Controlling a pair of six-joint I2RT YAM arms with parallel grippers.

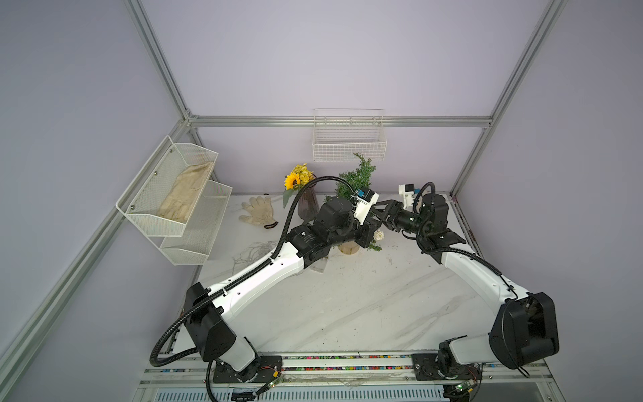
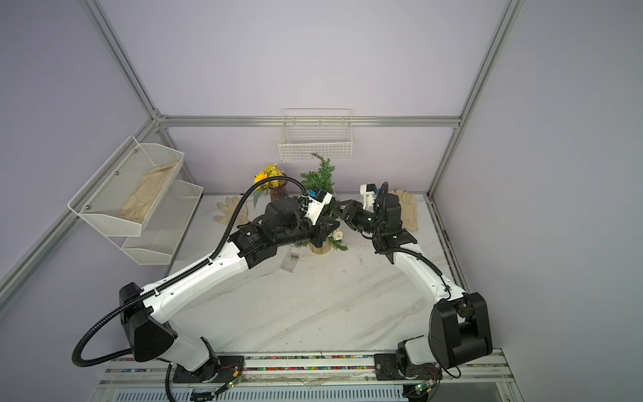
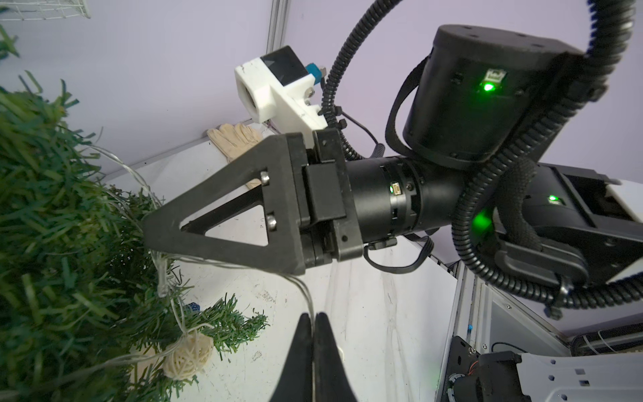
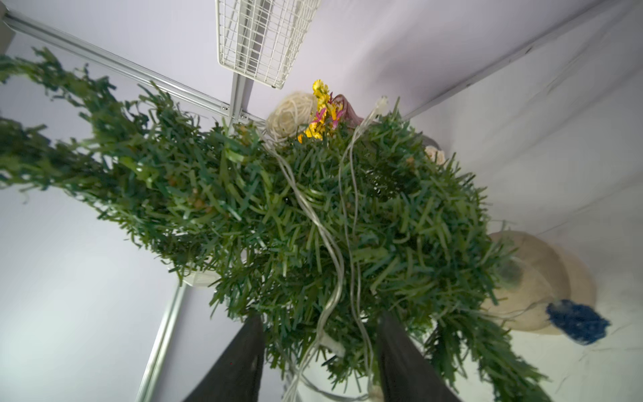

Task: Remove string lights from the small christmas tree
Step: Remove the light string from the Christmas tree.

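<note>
Clenching tight right at the lens with the left gripper [image 3: 313, 323], pinching the pale wire of the string lights [image 3: 188, 358], likely to hold the slack clear of the small christmas tree [image 3: 52, 209]. Moving to the right wrist view: straddling two wire strands across the needles with the right gripper [image 4: 320, 318], spread wide, gripping nothing yet, seemingly lining up a pull. Looking down in both top views: crowding both arms onto the tree at the middle of the table's [image 1: 348, 313] back edge, leaving the clear battery box [image 2: 290, 261] lying just beside the tan base [image 2: 320, 249], toward the front.
</note>
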